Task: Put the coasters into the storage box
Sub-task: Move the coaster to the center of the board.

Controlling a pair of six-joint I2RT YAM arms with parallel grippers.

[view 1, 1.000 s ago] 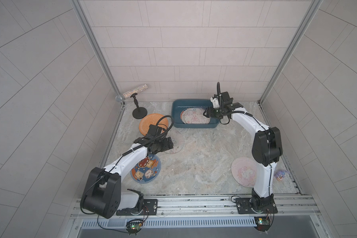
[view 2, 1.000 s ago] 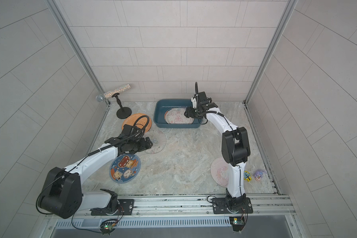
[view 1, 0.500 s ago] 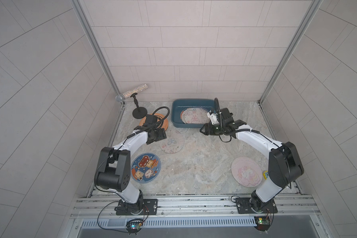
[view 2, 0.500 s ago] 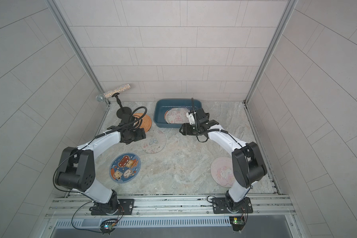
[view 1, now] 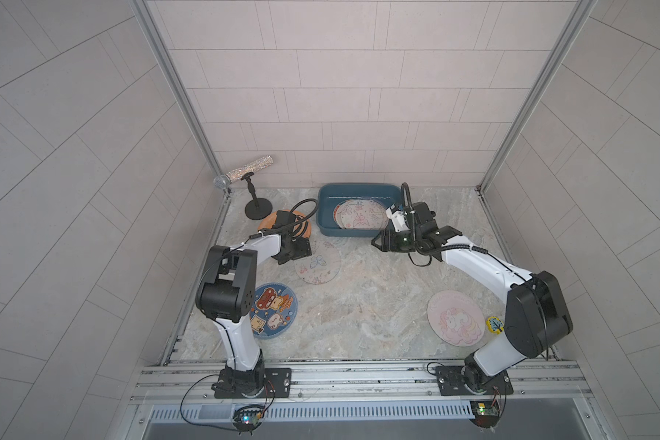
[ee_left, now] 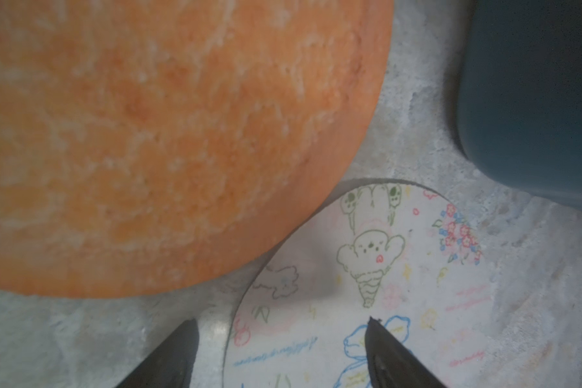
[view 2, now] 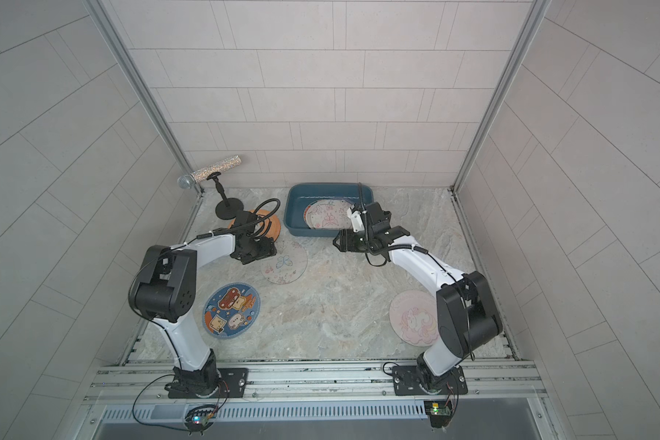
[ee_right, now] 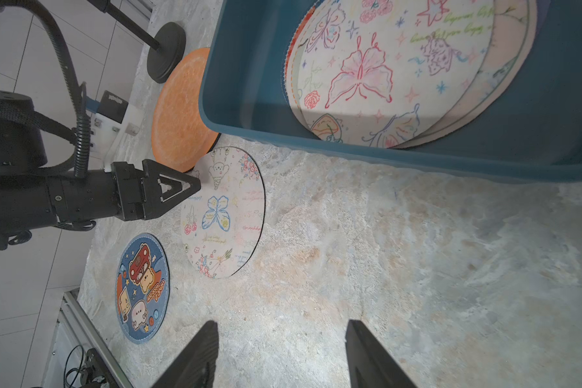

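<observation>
Wrist-only — left gripper (ee_left: pixel 282 321) straddles white coaster (ee_left: pixel 367 268) edge.

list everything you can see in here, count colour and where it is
orange coaster: 1, plain orange, back left, by the stand
white coaster: 1, white with a butterfly drawing, right next to the orange one
blue coaster: 1, blue cartoon print, front left
pink coaster: 1, pink unicorn print, front right
stacked coasters: at least 3, pale prints, inside the box
box: 1, dark teal, back middle
microphone: 1, glittery silver, on a black stand, back left corner
sticker: 1, yellow, beside the pink coaster
table: 1, marbled grey-beige
left claw: 1, black, open, at the white coaster's edge
right claw: 1, black, open, empty, over bare table before the box
</observation>
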